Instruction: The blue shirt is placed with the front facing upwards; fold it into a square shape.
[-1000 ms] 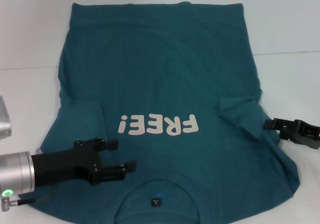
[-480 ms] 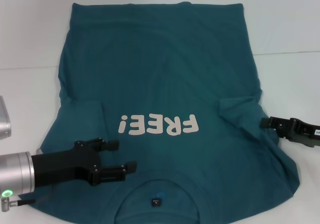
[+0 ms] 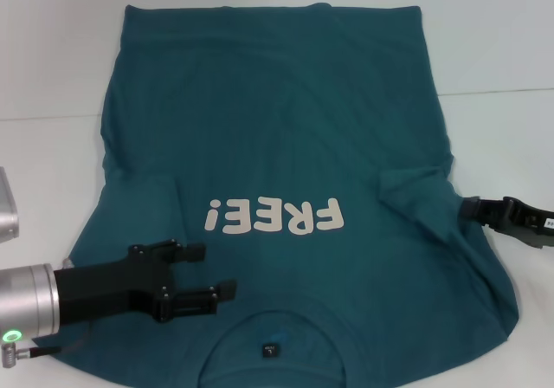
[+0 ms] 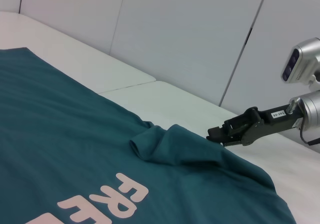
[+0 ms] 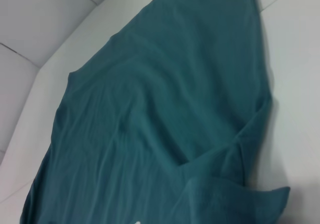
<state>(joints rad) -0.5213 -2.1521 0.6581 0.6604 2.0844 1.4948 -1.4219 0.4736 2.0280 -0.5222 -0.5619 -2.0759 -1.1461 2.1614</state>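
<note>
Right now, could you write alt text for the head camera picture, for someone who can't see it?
A large teal-blue cotton T-shirt with off-white "FREE!" lettering lies front-up on a white table, collar nearest the camera. The left gripper, black, hovers open over the shirt near the collar; the right gripper sits at the shirt's right edge by the folded-in sleeve.

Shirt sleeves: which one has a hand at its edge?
The blue shirt's right sleeve: the right hand is beside it. The left hand hovers near the collar.
</note>
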